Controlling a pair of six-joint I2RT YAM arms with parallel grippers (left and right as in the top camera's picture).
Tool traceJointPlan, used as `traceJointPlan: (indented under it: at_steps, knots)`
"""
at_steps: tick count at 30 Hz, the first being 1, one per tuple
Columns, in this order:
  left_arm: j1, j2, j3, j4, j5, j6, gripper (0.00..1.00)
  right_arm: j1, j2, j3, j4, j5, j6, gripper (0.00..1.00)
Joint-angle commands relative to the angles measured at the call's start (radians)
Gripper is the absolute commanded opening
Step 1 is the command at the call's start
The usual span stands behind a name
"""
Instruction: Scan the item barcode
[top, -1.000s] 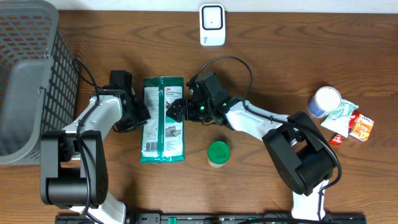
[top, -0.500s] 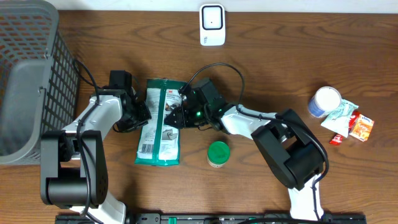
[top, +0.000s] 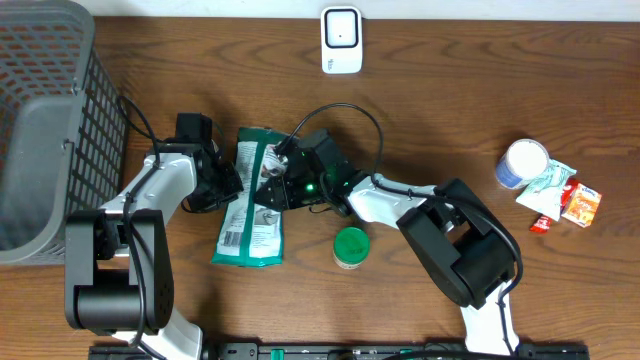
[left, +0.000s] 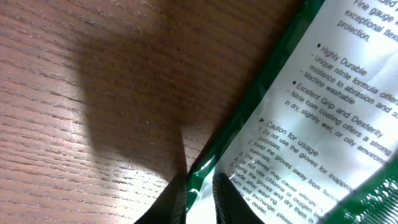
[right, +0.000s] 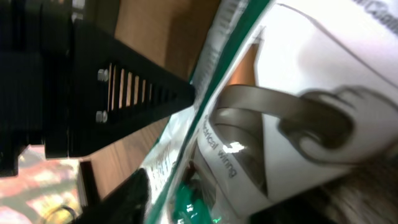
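The item is a green and white glove packet, lying tilted on the wooden table, with its printed text filling the left wrist view. A barcode shows near its lower end in the overhead view. My left gripper is shut on the packet's green left edge. My right gripper has come in from the right. Its jaws are closing on the crumpled upper right part of the packet, which fills the gap between them. The white scanner stands at the table's far edge.
A grey mesh basket takes up the far left. A green-lidded jar stands just right of the packet's lower end. A blue and white can and small sachets lie at the right.
My right gripper has moved left onto the packet and is closing on it. The packet's upper right part has crumpled and its lower end has swung left. The left arm has not moved.
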Motion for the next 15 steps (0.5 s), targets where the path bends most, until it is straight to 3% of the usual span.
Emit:
traceJointPlan:
  at_steps: [1,4,5,9,15]
  knots:
    - [0.000,0.023,-0.016,0.001,0.014,0.005,0.16,0.011,0.013,-0.007,0.017,0.027,0.014,0.27]
    - [0.000,0.023,-0.016,0.001,0.014,0.005,0.16,0.011,0.013,-0.007,0.016,0.031,0.013,0.12]
    - [0.000,0.023,-0.016,0.002,0.014,0.005,0.16,0.011,0.013,-0.007,0.018,0.037,0.013,0.01]
    - [0.001,0.018,-0.003,0.004,0.014,0.005,0.16,-0.011,0.008,-0.006,0.020,0.013,0.013,0.01]
    - [0.002,-0.069,0.071,0.005,-0.040,0.006,0.17,-0.127,-0.045,-0.006,0.020,-0.204,0.008,0.01]
